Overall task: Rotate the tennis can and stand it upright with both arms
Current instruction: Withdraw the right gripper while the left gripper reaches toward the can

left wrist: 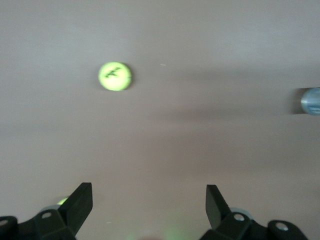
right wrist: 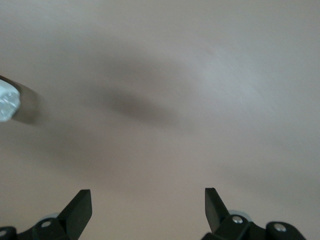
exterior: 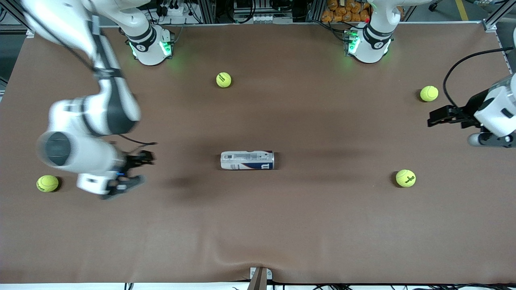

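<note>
The tennis can (exterior: 247,160) lies on its side near the middle of the desk (exterior: 282,225), its long axis running from one arm's end of the desk toward the other. Nothing touches it, so neither the turning nor the standing-up has begun; the whole task is left.

The right gripper (exterior: 135,169) hangs over the desk toward the right arm's end, well apart from the can, jaws spread wide and holding nothing. In the right wrist view, only the can's end (right wrist: 7,102) shows at the edge. The left gripper (exterior: 437,117) hangs over the desk at the left arm's end, jaws likewise released and empty, also well apart from the can.

4 tennis balls lie scattered on the desk, none touching the can. Both arms probably need to close in on the can's 2 ends first.
</note>
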